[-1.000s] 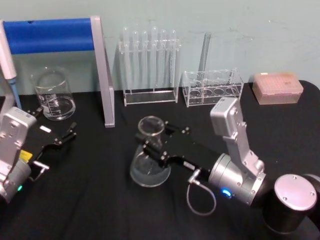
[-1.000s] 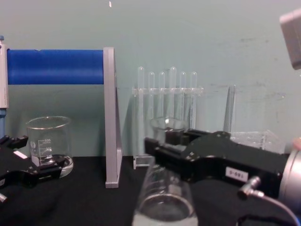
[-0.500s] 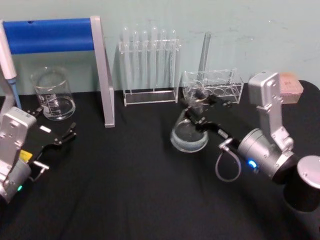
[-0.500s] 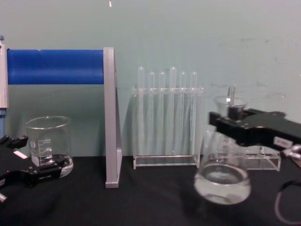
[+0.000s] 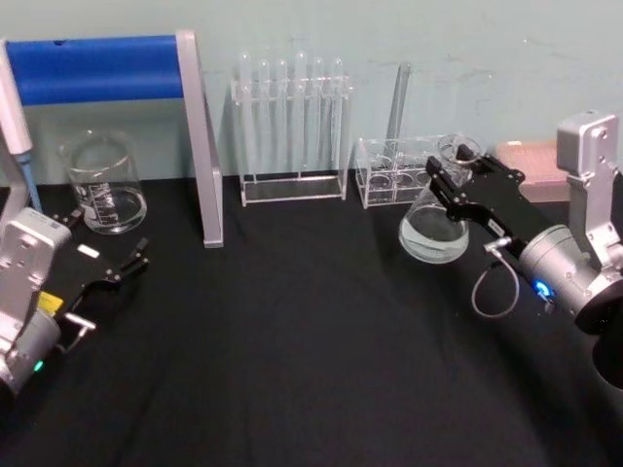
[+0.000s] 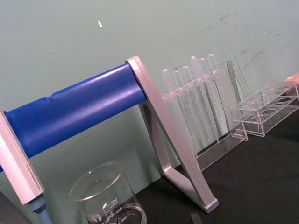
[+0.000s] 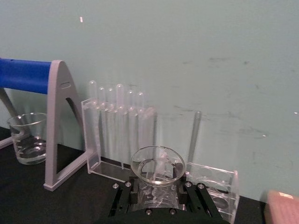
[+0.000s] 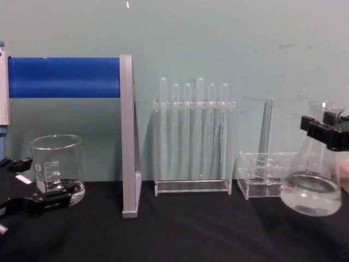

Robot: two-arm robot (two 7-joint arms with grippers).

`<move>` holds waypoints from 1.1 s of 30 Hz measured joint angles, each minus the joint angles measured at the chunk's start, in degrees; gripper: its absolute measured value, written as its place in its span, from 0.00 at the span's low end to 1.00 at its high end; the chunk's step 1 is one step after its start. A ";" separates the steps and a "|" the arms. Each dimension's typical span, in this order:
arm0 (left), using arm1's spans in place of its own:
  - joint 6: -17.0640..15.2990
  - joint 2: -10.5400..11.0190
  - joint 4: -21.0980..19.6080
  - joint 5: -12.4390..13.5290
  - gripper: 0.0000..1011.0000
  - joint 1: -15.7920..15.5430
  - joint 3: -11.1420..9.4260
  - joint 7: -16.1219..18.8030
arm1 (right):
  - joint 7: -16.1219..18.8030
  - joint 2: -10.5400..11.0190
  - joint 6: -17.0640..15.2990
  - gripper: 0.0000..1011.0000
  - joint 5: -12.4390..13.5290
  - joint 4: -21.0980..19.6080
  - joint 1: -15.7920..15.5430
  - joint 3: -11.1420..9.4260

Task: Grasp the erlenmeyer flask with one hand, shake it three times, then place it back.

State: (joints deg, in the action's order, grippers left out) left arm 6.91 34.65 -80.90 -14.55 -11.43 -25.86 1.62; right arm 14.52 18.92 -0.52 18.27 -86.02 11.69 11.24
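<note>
Right gripper (image 5: pixel 450 177) at the right of the black tabletop (image 5: pixel 292 350). Its black jaws are closed around the narrow neck of the erlenmeyer flask (image 5: pixel 434 232), just below the flared rim. The right wrist view looks down into the flask mouth (image 7: pixel 158 163), with a jaw on either side of the neck. Clear liquid lies in the wide base, and the flask leans slightly in the head view. It stands just in front of the low clear rack (image 5: pixel 389 175), which carries one tall tube. Whether the base touches the tabletop cannot be told. A small white label on the right gripper body cannot be read.

Left gripper (image 5: pixel 105 236) at the left edge, low over the tabletop. Its jaws are spread apart and hold nothing, and its white tag is illegible. Behind it stands a glass beaker (image 6: pixel 108 198) with printed graduations, one figure reading about "500". Further back are a blue bar (image 5: pixel 97 68) on a grey frame and a test-tube rack (image 5: pixel 292 126).
</note>
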 joint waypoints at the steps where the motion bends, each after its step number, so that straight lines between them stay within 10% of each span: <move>1: 0.00 0.00 0.00 0.00 0.99 0.00 0.00 0.00 | -0.01 -0.06 -0.05 0.44 -0.02 0.03 0.00 -0.15; 10: 0.00 0.00 0.00 0.00 0.99 0.00 0.00 0.00 | 1.19 -1.07 -0.66 0.44 -0.85 -0.71 -0.50 0.78; 33: 0.00 0.00 0.00 0.00 0.99 0.00 0.00 0.00 | 8.78 -0.78 -1.62 0.44 -0.47 -7.27 -3.03 11.46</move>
State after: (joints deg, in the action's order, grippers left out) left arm 6.91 34.65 -80.90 -14.55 -11.43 -25.86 1.62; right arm 23.31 18.14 -2.14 17.80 -93.29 8.65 22.70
